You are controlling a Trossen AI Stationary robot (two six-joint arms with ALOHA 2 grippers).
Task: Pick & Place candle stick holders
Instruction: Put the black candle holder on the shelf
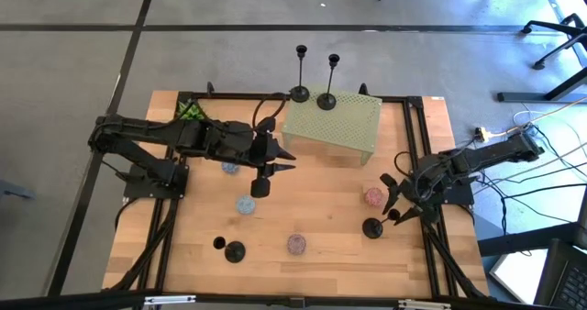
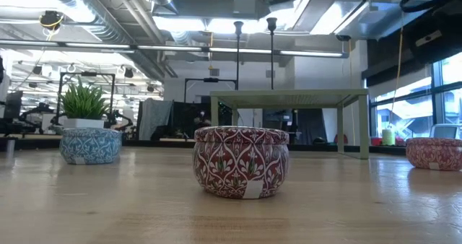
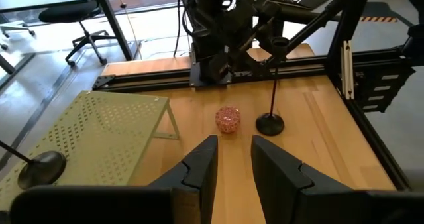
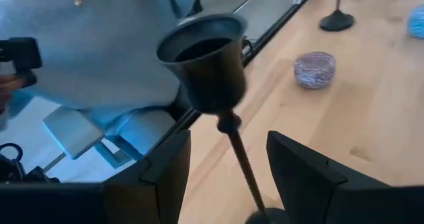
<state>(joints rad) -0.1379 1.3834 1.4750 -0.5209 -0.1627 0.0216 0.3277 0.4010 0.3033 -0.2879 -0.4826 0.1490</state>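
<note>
While upright, candle stick holder (image 4: 218, 98) stem vertical, cup topmost

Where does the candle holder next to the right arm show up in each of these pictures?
High view: candle holder near the table's right edge, at the right end effector.
Low view: not in it.
Left wrist view: candle holder beside the red tin.
Right wrist view: its cup close up, stem between open fingers.
Shared landmark: green stand, absent from the right wrist view.
</note>
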